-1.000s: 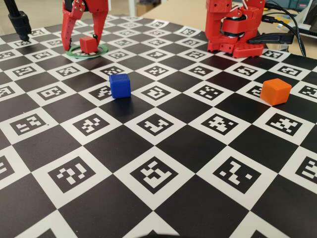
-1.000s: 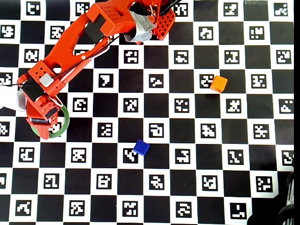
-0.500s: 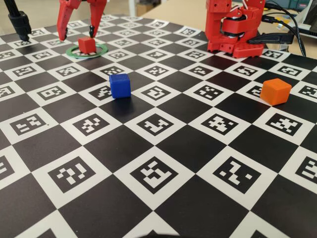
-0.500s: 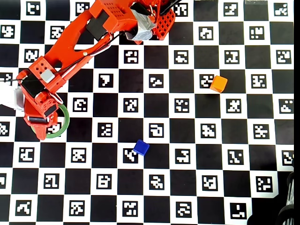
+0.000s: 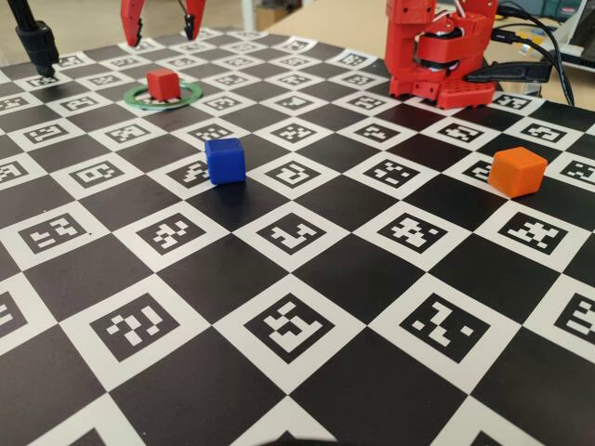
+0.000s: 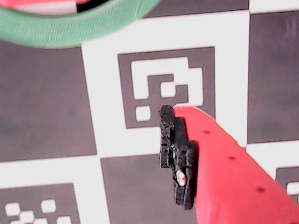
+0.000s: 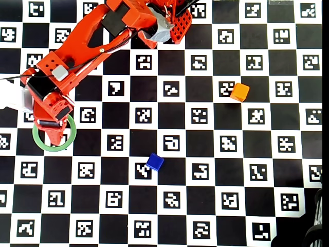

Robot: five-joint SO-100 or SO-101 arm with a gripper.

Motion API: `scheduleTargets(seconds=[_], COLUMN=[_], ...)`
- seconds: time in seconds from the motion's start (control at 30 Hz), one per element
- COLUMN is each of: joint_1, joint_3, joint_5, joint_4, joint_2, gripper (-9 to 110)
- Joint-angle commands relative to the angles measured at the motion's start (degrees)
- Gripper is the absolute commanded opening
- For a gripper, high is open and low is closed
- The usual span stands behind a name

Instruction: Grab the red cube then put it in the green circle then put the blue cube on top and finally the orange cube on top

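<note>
The red cube (image 5: 163,84) stands inside the green circle (image 5: 191,93) at the far left of the board in the fixed view. My gripper (image 5: 165,35) hangs open above it, holding nothing, with both fingertips well clear of the cube. From overhead the gripper (image 7: 51,135) covers the centre of the green circle (image 7: 72,135) and hides the cube. The wrist view shows one red finger's black pad (image 6: 175,154) and an arc of the green circle (image 6: 70,28). The blue cube (image 5: 225,160) (image 7: 154,162) sits alone mid-board. The orange cube (image 5: 518,171) (image 7: 239,92) sits to the right.
The arm's red base (image 5: 437,56) stands at the board's far edge, with cables (image 5: 535,56) running off to the right. A black stand (image 5: 37,42) rises at the far left corner. Dark cables (image 7: 314,235) lie at the lower right corner in the overhead view.
The gripper rose straight up from around the red cube, leaving it resting in the green circle. Blue and orange cubes have not moved.
</note>
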Motion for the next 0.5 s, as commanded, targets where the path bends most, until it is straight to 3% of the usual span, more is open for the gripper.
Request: scheduleTargets(seconds=[0.0, 0.47], joint_1=[-1.3, -8.0], joint_3=[-9.6, -1.9], joint_5=[2.7, 13.6], joint_4=[5.2, 8.3], joint_2=[6.9, 18.0], gripper=[39, 38])
